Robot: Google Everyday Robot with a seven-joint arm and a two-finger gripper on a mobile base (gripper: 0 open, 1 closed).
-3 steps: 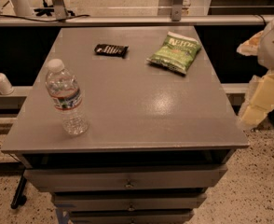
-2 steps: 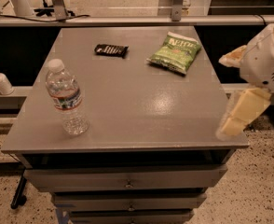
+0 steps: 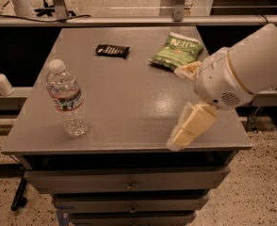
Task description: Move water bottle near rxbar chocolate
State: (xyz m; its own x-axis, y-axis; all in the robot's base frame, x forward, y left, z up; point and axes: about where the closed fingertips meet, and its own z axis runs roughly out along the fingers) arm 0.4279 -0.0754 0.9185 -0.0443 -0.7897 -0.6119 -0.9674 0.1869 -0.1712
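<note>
Water bottle [image 3: 67, 100]: standing upright on the grey table [image 3: 129, 107], white cap on, close to the front edge. It is sitting well apart from the pincer, off to the pincer's left in the view, with bare tabletop lying between them.
Pincer [image 3: 177, 108]: hanging over the front right part of the table at the end of the white arm. Its pale fingers [image 3: 192, 124] are showing spread wide and are holding nothing.
Chocolate bar [image 3: 112, 50]: lying flat near the far edge, beyond the pincer and to its left in the view, well apart from the bottle.
Chip bag [image 3: 176, 51]: lying just beyond the pincer's far finger, closer to the pincer than anything else.
Pump bottle [image 3: 1, 81]: standing off the table, farther left than the water bottle, farthest from the pincer.
Step in hand: judging by the gap, the grasp is not yet begun and the bottle is not yet moved.
Risk, tipping: the bottle is tall and narrow, so a finger arriving high or off-centre is likely going to knock it over and send it rolling off the near edge.
Risk, crushing: thin ribbed plastic is probably going to buckle or slip under a hard pinch.
Risk, sweep: crossing low is risking a brush against the chip bag, and setting down carelessly is risking a shove to the bar.
</note>
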